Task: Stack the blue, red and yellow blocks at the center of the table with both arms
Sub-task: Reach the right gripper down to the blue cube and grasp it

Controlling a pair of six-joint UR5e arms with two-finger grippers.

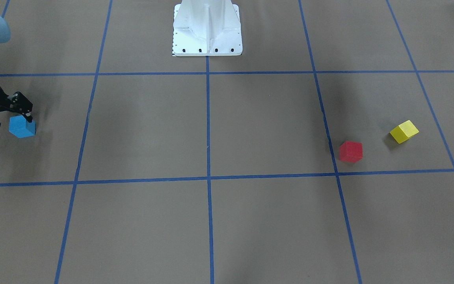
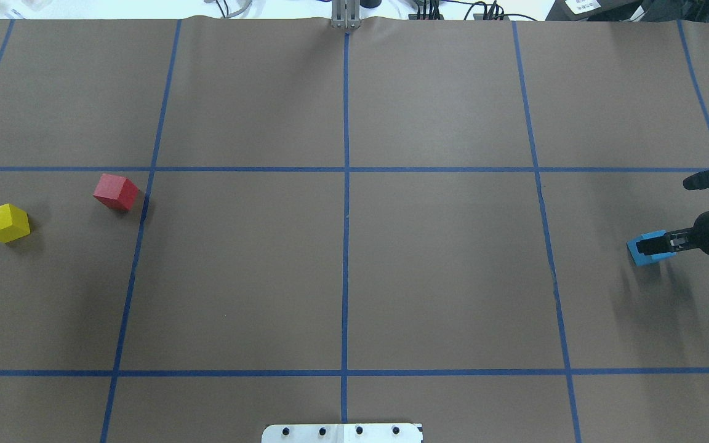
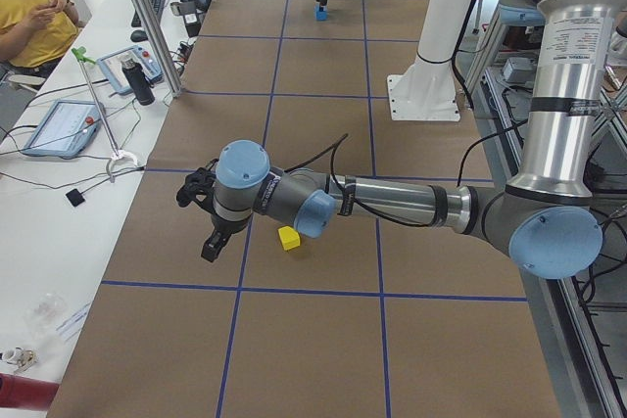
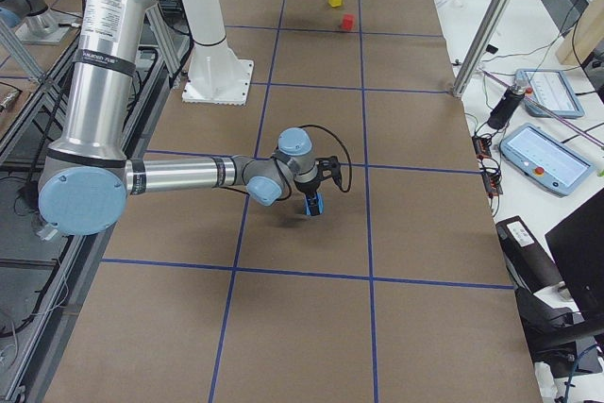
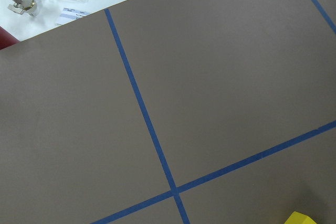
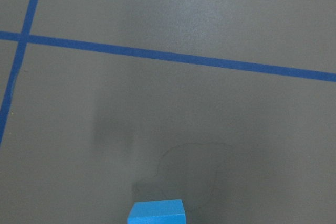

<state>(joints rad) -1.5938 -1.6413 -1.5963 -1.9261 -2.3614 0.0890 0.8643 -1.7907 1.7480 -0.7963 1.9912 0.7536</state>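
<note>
Blue block (image 6: pixel 156 212): one, at the bottom edge of the right wrist view, sitting flat on the table (image 1: pixel 266 126) far out on the robot's right side, well apart from the other two blocks.
Right gripper (image 1: pixel 13 122): lowered over the blue block with its jaws spread wider than the cube; one fingertip (image 1: pixel 28 116) is at the block's top edge, and the other stands clear of it on the far side.
Right arm (image 4: pixel 179 175): one, stretched low and nearly level across the table towards the blue block.
Red block (image 1: pixel 350 152): one, on the robot's left side, just beside a tape line but not on it.
Yellow block (image 1: pixel 404 131): one, near the red block and further out, the two not touching; a corner of it shows at the bottom of the left wrist view.
Left gripper (image 3: pixel 199 222): hanging above the table near the yellow block, not touching it; its jaws are wide apart.
Left arm (image 3: pixel 392 203): one, reaching out level over the table.
Blocks counted: three, each lying alone, none stacked, none at the middle tape crossing.
White base (image 1: pixel 207 27): one, bolted at the robot's edge on the centre line.
Person (image 3: pixel 29 7): one, in a yellow shirt, seated at the side bench.
</note>
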